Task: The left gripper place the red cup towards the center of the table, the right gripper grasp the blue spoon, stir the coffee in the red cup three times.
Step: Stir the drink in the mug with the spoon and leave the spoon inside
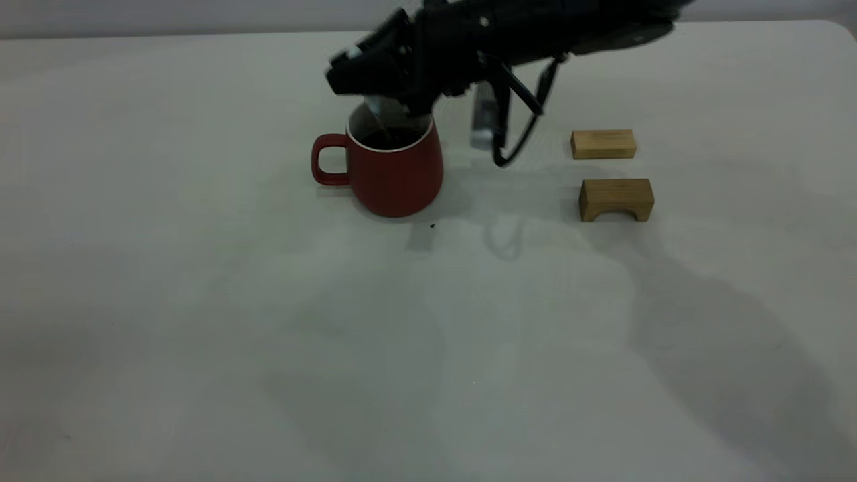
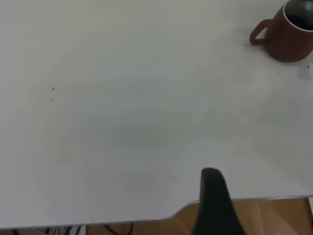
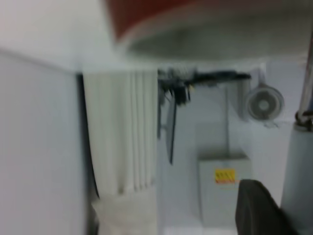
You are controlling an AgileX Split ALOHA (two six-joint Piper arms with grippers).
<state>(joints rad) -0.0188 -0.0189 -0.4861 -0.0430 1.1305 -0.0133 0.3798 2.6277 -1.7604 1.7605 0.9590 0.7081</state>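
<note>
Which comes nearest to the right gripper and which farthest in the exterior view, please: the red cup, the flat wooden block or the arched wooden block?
From the right gripper, poised over the cup's mouth:
1. The red cup, directly beneath it.
2. The flat wooden block, off to the view's right.
3. The arched wooden block, right again and closer to the camera.

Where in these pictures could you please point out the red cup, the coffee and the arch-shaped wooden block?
red cup [image 1: 395, 177]: exterior view, front of its body.
coffee [image 1: 392, 138]: exterior view, dark liquid surface inside.
arch-shaped wooden block [image 1: 616, 194]: exterior view, front face above the arch.
</note>
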